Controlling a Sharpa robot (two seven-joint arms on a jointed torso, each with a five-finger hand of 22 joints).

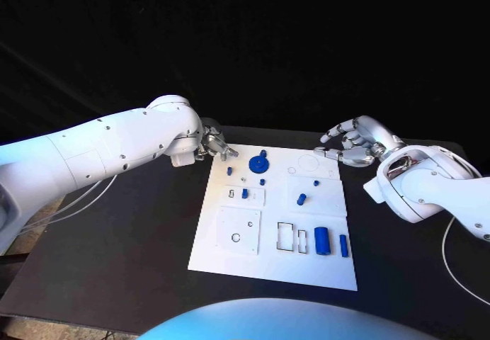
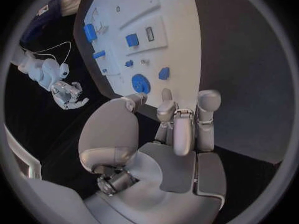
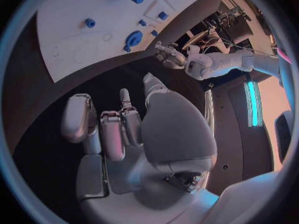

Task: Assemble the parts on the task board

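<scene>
- Flat white rectangular task board (image 1: 237, 256) lying in the middle of the black desk (image 1: 122, 262), long side running away from the robot, surface broken into raised square panels and outlined slots.
- Round blue disc part (image 1: 259, 164) with a small knob at its far side, seated near the board's far left corner.
- Blue cylinder part (image 1: 323, 240) lying on the near right area, thin blue bar part (image 1: 344, 246) just beside it, next to two empty rectangular slots (image 1: 293, 237).
- Short blue peg part (image 1: 302, 200) mid-board; several tiny blue pieces scattered around the disc, too small to tell shape.
- Silver left hand (image 1: 214, 146) hovering at the board's far left corner, fingers loosely curled and apart, holding nothing, as the left wrist view confirms (image 2: 177, 129).
- Silver right hand (image 1: 352, 142) above the desk past the board's far right corner, fingers half bent and spread, empty (image 3: 118, 129).
- Fingertip contact with the board: cannot tell.
</scene>
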